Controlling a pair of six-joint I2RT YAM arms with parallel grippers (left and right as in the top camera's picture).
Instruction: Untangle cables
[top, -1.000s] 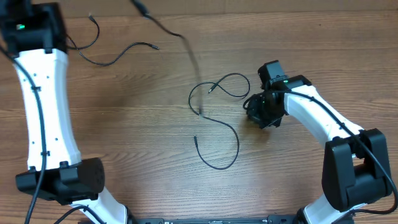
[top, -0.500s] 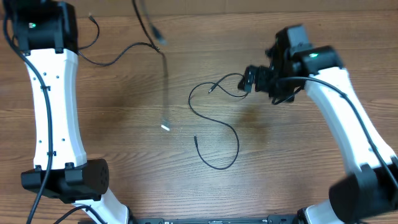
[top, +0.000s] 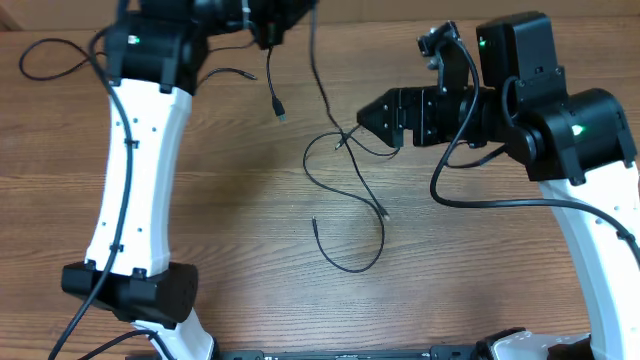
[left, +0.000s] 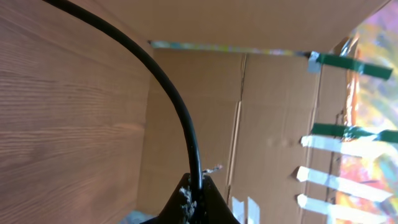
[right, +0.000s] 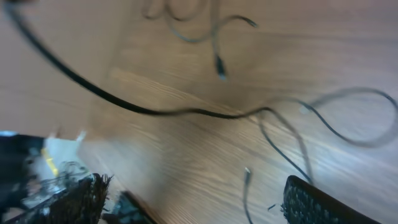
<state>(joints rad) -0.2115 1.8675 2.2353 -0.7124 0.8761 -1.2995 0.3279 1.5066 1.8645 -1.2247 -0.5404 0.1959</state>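
The wood-grain table (top: 220, 230) shows open planks between its near edge and the cable loops. Behind its far edge stands a cardboard wall (left: 273, 124) crossed by green tape strips (left: 348, 65). The right gripper (top: 368, 114), jaws spread, hovers high above the thin black cables (top: 382, 240) curling mid-table. The left gripper (left: 194, 198), raised at the far edge, pinches one of them, and it hangs down.

White arm links (top: 135, 180), black joints (top: 130, 290), green status lights (top: 578, 128)
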